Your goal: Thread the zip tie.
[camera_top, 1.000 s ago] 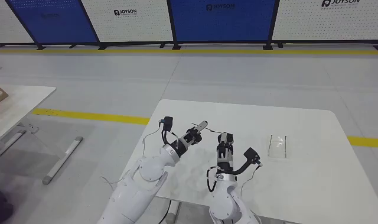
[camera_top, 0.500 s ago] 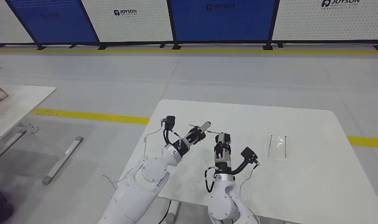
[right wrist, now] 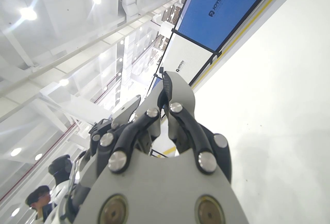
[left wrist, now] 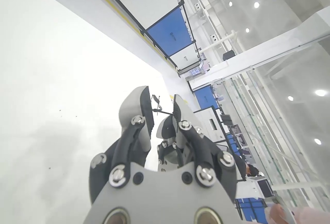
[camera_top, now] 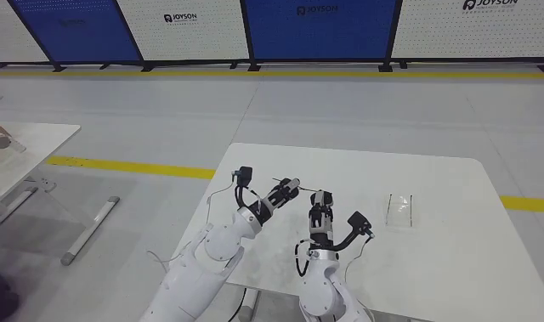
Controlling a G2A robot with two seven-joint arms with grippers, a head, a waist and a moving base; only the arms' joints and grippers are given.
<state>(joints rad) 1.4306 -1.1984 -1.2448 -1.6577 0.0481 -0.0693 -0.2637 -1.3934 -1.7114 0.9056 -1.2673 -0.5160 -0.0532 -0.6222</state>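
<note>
Gripping zip tie (right wrist: 162, 70): right end effector (right wrist: 165, 80) | left end effector (left wrist: 160, 98) parted

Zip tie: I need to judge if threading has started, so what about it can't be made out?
Left wrist view: whether the zip tie touches the open left gripper; depth unclear.
Right wrist view: its strap, hidden inside the shut right gripper.
Top view: head and tail, too thin to tell apart.
</note>
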